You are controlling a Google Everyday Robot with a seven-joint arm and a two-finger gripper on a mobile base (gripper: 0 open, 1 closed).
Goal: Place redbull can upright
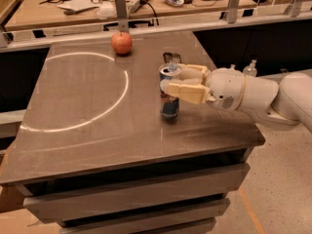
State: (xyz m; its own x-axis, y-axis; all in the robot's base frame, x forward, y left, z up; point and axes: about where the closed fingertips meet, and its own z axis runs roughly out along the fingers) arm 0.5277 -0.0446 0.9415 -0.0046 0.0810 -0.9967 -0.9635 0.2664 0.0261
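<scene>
The cream claw (170, 80), on a white arm (263, 96), is letting go of the redbull can (169, 106) right of the table's middle. The can has a silver top and blue and silver panels with a red mark. The table (87, 150) is grey-brown, with a pale white ring (127, 84) traced on it. The far apple (122, 43) is red-orange.

The redbull can (169, 105), slim, silver and blue, stands upright right of centre on the tabletop (97, 130); the tool (171, 79) is letting go of its upper part.
</scene>
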